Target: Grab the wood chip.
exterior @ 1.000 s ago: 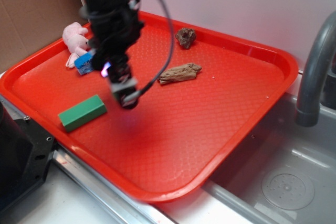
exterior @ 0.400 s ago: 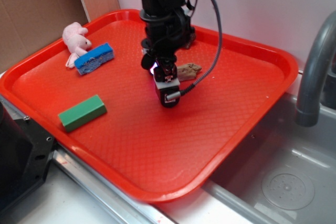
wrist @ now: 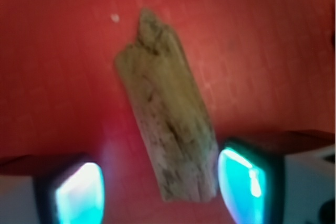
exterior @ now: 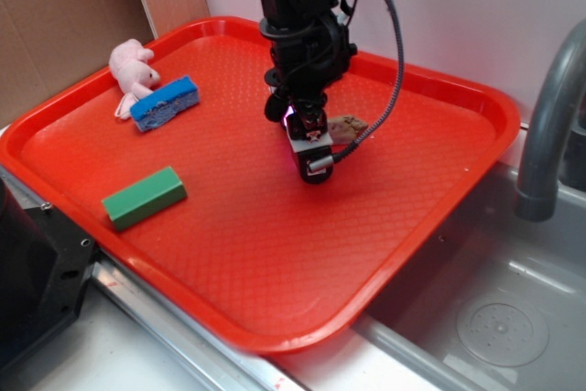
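One wood chip [wrist: 168,124] is the target; it lies flat on the red tray [exterior: 439,199], far of centre, and in the exterior view the hand [exterior: 311,155] hides most of it, leaving only its right end showing. In the wrist view the hand is spread: the two fingertips [wrist: 79,195] stand apart on either side of the chip's near end, pinching nothing, the right one just beside the chip's edge.

Judgement on handling: you are dealing with a thin, stiff, light piece with rough grain, so slip is unlikely, but the jagged edges could crumble or let it pivot. Take hold across the narrow width, nearer the middle of its length than the present near end, so it does not swing. Because it lies flat, bring the tips down to the tray surface before closing.
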Tool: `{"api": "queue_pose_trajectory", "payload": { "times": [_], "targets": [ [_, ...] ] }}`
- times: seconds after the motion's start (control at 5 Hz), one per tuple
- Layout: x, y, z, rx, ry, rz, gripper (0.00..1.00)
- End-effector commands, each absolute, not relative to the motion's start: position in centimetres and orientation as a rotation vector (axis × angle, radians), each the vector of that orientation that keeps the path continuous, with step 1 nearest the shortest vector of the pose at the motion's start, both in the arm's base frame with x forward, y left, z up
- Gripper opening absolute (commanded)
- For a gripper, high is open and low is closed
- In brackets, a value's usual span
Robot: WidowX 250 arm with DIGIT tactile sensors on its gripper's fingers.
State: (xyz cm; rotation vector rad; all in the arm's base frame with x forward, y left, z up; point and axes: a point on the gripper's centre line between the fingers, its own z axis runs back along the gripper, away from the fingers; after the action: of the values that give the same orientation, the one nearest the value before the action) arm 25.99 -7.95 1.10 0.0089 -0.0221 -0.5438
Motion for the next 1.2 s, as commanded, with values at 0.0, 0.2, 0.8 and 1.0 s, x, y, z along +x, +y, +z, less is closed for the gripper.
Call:
{"api": "queue_pose_trajectory", "payload": {
  "times": [0.0, 0.2, 0.8, 1.0],
  "targets": [
    [25.6, -6.0, 2.7, -0.032, -0.056, -0.451, 0.00],
    [25.7, -5.1, 2.9, -0.031, -0.042, -0.420, 0.00],
    [15.7, -0.8, 16.7, -0.040, -0.194, 0.034, 0.00],
    [15.7, -0.8, 17.9, -0.049, -0.177, 0.083, 0.00]
  ]
}}
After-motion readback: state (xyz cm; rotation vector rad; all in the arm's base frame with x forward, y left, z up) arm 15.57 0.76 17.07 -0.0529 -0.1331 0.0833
